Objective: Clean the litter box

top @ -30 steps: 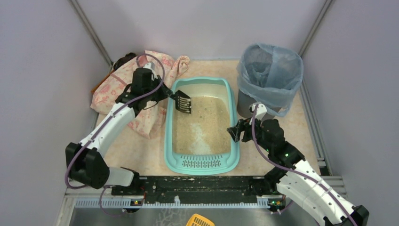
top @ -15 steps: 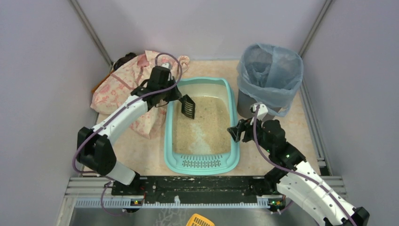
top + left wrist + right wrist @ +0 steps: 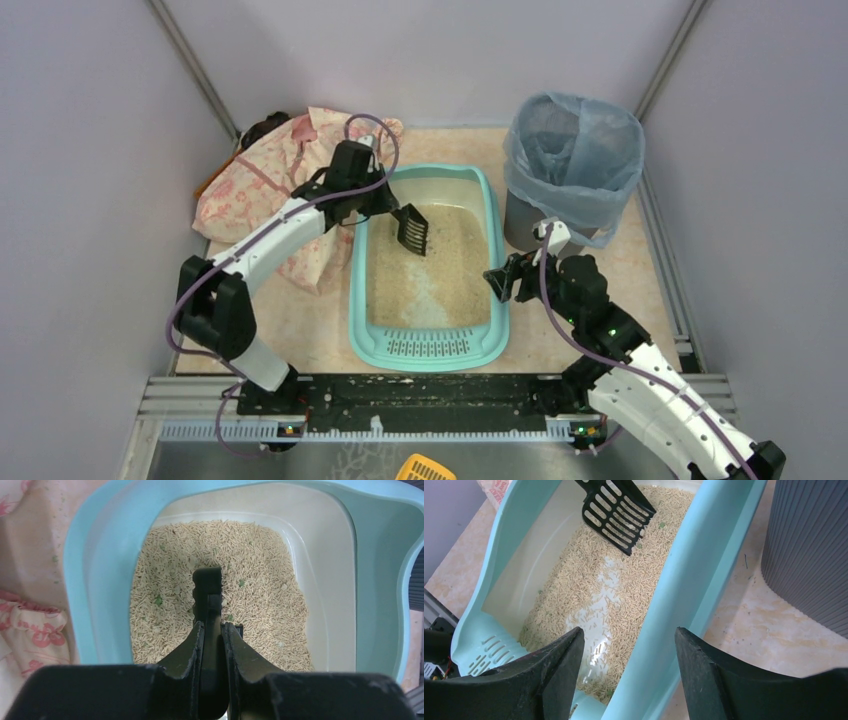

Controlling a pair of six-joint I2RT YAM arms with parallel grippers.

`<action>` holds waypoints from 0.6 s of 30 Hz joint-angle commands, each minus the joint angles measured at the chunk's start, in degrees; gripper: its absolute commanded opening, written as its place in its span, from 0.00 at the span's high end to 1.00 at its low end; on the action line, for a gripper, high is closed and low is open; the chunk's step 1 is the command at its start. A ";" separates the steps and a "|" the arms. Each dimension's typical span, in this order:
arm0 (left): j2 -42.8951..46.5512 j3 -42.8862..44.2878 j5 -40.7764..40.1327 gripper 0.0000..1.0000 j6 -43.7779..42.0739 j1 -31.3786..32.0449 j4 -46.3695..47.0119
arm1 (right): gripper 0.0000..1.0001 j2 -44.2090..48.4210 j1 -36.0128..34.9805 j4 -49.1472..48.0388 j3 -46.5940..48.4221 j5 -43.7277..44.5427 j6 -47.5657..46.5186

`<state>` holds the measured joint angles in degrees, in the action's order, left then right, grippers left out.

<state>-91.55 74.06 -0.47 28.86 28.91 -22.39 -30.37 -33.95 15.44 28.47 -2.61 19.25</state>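
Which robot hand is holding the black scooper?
The left gripper: it is shut on the handle of the black scoop. The right gripper, by the litter box rim, stands open.

Grips black slotted scoop [image 3: 414, 233] in left gripper [image 3: 387, 207], blade angled down at beige litter [image 3: 455, 270] in far-left part of turquoise litter box [image 3: 357, 300]. Holds right gripper [image 3: 500, 280] at box's right rim. Shows bare streak mid-litter. Places pink floral cloth [image 3: 250, 190] left of box, blue-bagged grey bin [image 3: 573, 150] right.
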 commanded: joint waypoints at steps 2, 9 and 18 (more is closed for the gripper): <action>-2.35 -3.11 8.08 1.00 1.82 0.47 3.37 | 0.33 0.32 0.12 -1.87 -0.08 0.41 0.00; -2.86 -4.93 13.35 1.00 3.79 1.04 6.94 | 0.33 0.27 0.12 -1.91 -0.12 0.34 0.00; -5.16 -8.22 22.08 1.00 8.00 1.07 14.29 | 0.33 0.46 0.12 -1.54 -0.23 0.53 0.00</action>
<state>-95.02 67.94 15.40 34.59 29.28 -11.51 -30.37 -33.95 15.46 28.47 -2.61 19.25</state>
